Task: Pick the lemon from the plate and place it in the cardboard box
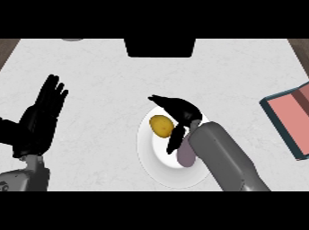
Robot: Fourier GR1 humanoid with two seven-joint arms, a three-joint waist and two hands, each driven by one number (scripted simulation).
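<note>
The tabletop [104, 72] was pale and faintly marbled, with dark wood showing past both far corners. A white plate [158, 167] lay on it directly under the right hand [179, 112]. A box with a pink inside and dark rim [302, 117] sat well to that hand's right, at the edge. A black object [160, 47] stood beyond the hand, at the far edge.

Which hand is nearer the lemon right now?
Right. The right hand is over the plate, fingers arched just beside the lemon, not closed on it. The left hand rests open far off at the view's left.
</note>
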